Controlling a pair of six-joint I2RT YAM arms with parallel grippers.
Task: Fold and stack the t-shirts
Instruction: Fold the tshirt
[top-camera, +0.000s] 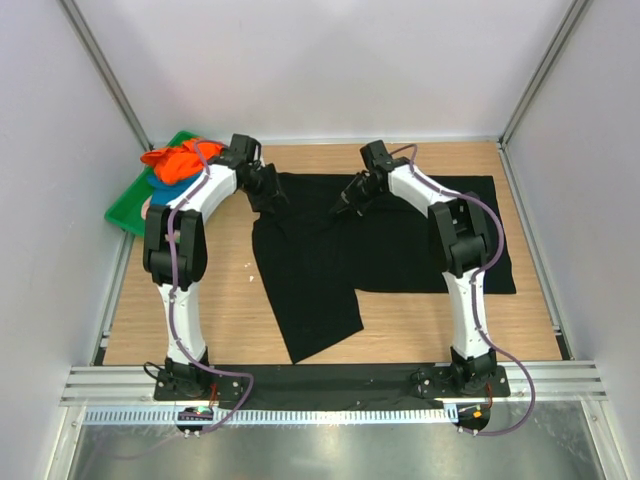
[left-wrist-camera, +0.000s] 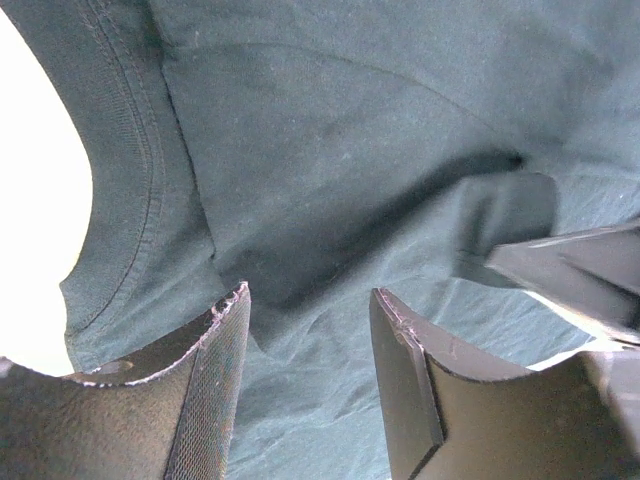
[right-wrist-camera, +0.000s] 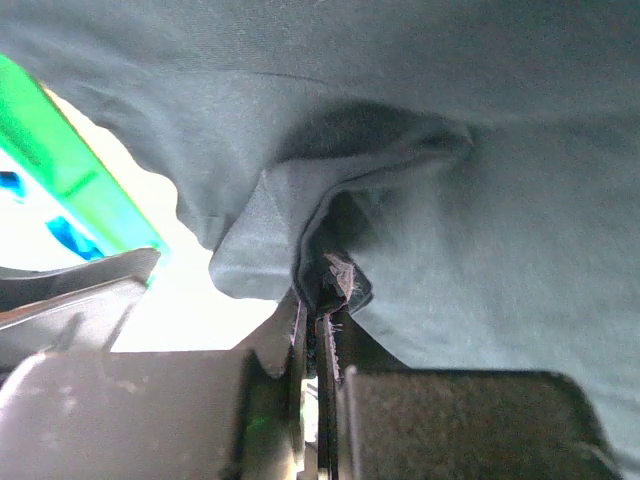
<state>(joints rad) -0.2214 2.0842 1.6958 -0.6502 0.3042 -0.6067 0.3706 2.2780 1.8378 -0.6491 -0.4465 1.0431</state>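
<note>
Right gripper (right-wrist-camera: 322, 300) pinches the black t-shirt (top-camera: 400, 240) by a fold; left gripper (left-wrist-camera: 310, 330) gapes empty above it; next, it should close, then fold.

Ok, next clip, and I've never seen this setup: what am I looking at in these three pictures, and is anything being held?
The wide picture looks down on a wooden table with two white robot arms bolted at its near edge. The other two come from cameras on each wrist, looking past that arm's own fingers. A large black t-shirt lies spread on the table; orange and blue shirts sit piled on a green tray at the far left. The right gripper has pinched a fold of the black shirt. The left gripper hovers open over the same shirt, holding nothing.
</note>
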